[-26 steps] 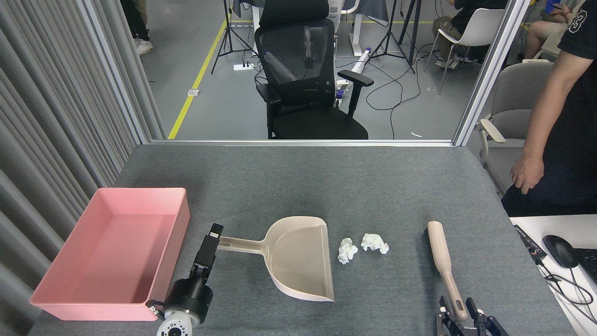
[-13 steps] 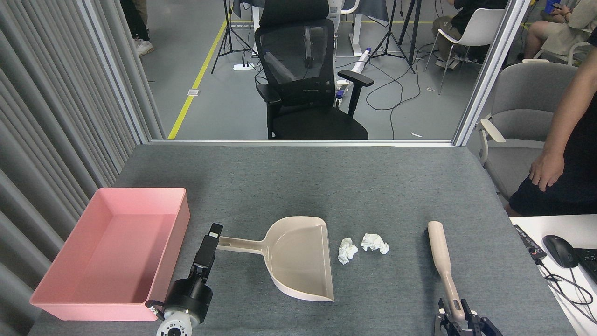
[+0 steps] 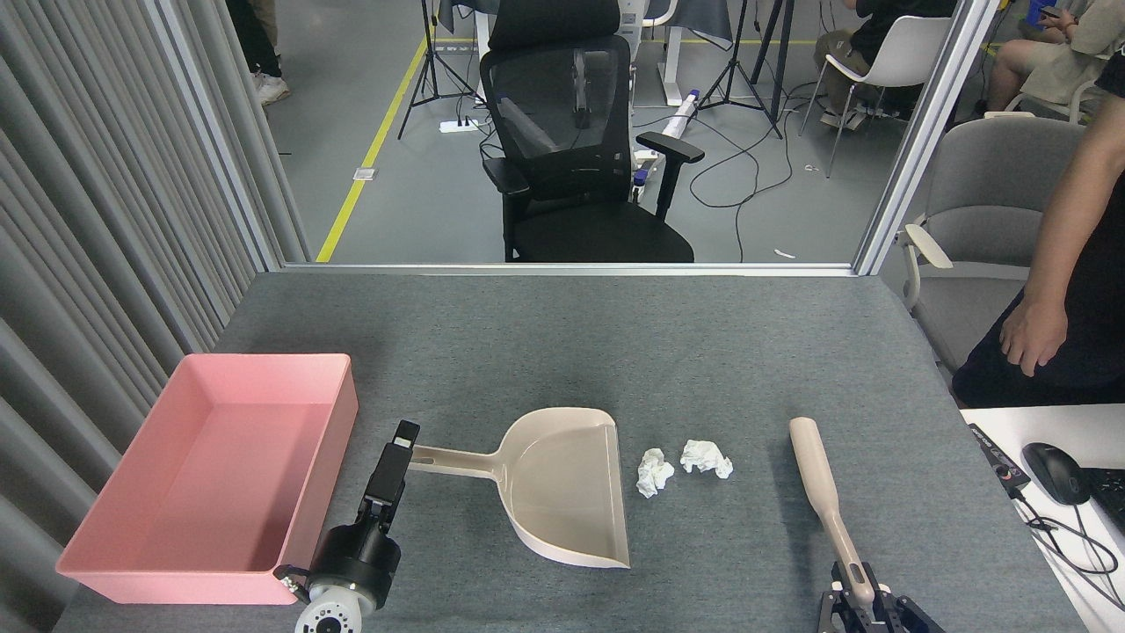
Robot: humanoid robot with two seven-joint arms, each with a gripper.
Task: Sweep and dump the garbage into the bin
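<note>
Head view: left pincer [image 3: 406, 437] open near dustpan [image 3: 562, 483] handle, mouth rightward toward two tissue wads [image 3: 683, 464]; right pincer's [image 3: 866, 600] grip unclear.

Two crumpled white tissue wads [image 3: 681, 464] lie side by side on the grey mat, between both grippers. The shallow pink bin [image 3: 211, 475] sits empty, just left of the left gripper [image 3: 400, 448].

At lower left of the frame the pink bin [image 3: 211, 475] sits on the grey table [image 3: 562, 352]. The left gripper [image 3: 402, 444] is open near the beige dustpan [image 3: 562, 483] handle. Two tissue wads [image 3: 681, 466] lie just right of its mouth. At lower right, the right gripper [image 3: 866, 598] grips the brush [image 3: 822, 492] handle.
</note>
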